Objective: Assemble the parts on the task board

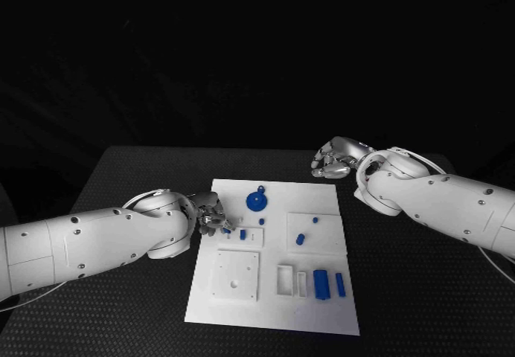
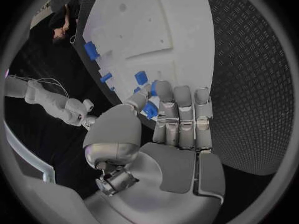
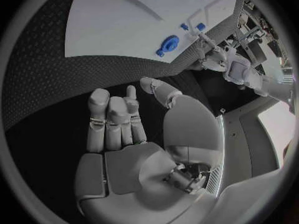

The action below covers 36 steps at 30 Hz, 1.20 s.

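near edge: I see the task board (image 1: 274, 312), a white plate flat on the black surface (image 1: 129, 171); its front edge sits closest to the head camera.
front row: two blue blocks (image 1: 321, 284) lie flat beside a white frame (image 1: 286, 280); a raised square white plate (image 1: 236, 274) with a small hole lies left of them.
mid board: small blue peg (image 1: 301, 239) and blue dot (image 1: 315, 219) on a raised white panel; blue round disc part (image 1: 257, 201) near the far edge, another small blue part (image 1: 262, 221) just below it.
left robot hand (image 1: 208, 216): at the board's left edge, over a small white block with blue bits (image 1: 242, 234). In the wrist view the fingertips (image 2: 163, 92) press around a small blue piece (image 2: 150, 110); I read that as pinched, though contact is partly hidden.
right robot hand (image 1: 335, 160): off the board past its far right corner, above the surface, fingers curled in (image 3: 111, 115), nothing in it.
handling: parts look like small rigid plastic, light, smooth, likely to slip or tip. I'd pinch each across its flat sides, low down, fingertips only.
risk: tight sockets may need straight, square insertion.
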{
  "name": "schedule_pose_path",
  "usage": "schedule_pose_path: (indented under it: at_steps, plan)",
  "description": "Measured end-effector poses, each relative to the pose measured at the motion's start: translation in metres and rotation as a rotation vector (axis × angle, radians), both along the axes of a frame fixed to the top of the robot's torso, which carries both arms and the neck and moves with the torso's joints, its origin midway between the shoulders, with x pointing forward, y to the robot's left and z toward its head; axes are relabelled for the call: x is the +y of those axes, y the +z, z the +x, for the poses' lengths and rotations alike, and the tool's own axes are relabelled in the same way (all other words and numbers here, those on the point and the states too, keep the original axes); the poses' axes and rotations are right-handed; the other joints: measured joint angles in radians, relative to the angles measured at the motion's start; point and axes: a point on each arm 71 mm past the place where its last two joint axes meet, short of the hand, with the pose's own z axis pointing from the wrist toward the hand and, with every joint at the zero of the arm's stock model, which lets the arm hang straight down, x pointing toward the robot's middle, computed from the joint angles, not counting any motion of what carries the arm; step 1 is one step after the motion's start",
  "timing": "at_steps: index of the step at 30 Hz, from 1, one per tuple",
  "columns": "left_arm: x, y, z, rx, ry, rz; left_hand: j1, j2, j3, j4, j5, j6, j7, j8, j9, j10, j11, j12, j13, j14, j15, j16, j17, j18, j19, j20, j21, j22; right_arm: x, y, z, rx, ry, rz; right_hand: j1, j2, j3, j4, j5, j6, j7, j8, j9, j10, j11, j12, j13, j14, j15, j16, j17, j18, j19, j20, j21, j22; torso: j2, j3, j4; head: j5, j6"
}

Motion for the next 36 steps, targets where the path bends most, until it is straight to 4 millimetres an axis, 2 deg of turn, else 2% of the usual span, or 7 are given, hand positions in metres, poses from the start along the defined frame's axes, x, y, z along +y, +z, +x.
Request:
schedule_pose_path:
  at_steps: [36]
  plan:
    - [-0.0018, -0.0081, -0.0028, 0.04, -0.022, 0.04, 0.002, 0.002, -0.001, 0.0, 0.004, 0.004, -0.004, 0.005, 0.003, 0.007, 0.0, 0.012, 0.009, 0.005, -0.002, 0.011, 0.005, 0.0, 0.007, 0.0, 0.008, 0.0, -0.0007, -0.0001, -0.0002, 0.003, 0.0, -0.001, 0.0, 0.0, 0.0, -0.006, 0.0, 0.001, -0.001, 0.0, 0.0, -0.002, -0.003, 0.0, 0.0, 0.0, 0.0, 0.0, 0.0, 0.0, 0.0, 0.0, 0.0, 0.0, 0.0, 0.0003, 0.0, 0.0, -0.004]
